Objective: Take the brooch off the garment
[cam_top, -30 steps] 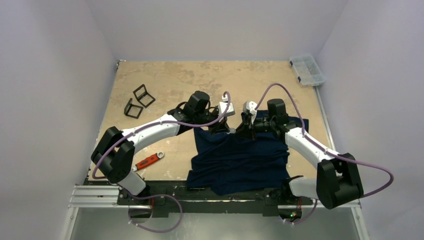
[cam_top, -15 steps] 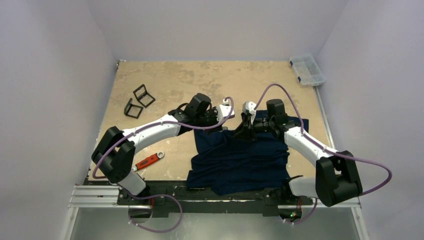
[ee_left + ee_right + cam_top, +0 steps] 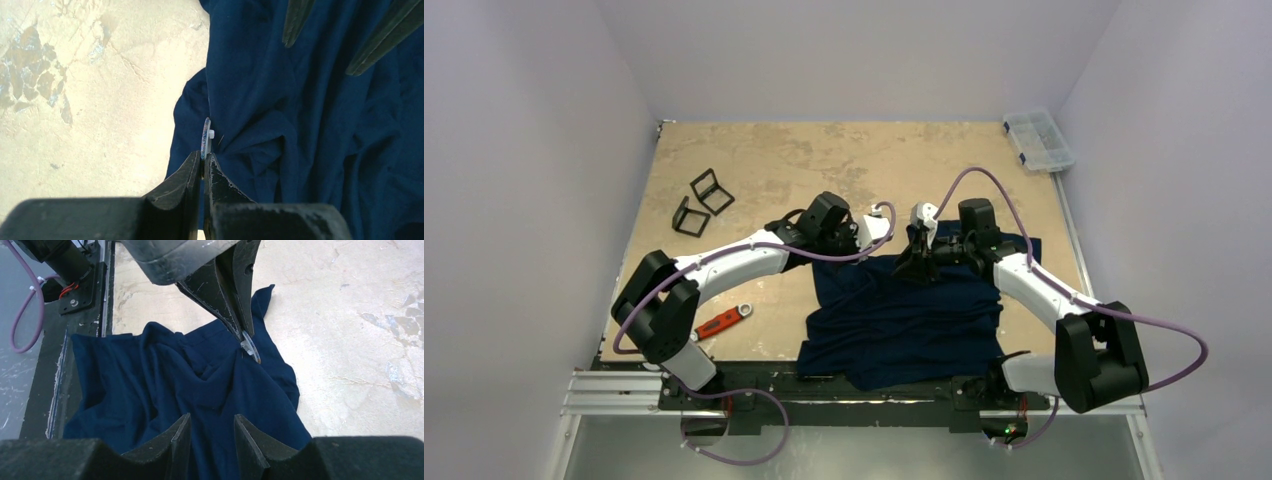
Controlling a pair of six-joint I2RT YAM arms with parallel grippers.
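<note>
My left gripper (image 3: pixel 203 156) is pinched on the thin, clear disc brooch (image 3: pixel 205 136), seemingly attached at the edge of the crumpled dark navy T-shirt (image 3: pixel 310 130). My right gripper (image 3: pixel 212 417) hovers spread over the cloth. Next: press fabric down, draw brooch straight off.

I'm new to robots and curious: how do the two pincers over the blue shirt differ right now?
The left pincer is shut, nipping the small brooch edge-on; the right pincer is open and holds nothing. The left one works at the garment's edge, the right one over its folds. Both have dark, tapering fingers.
</note>
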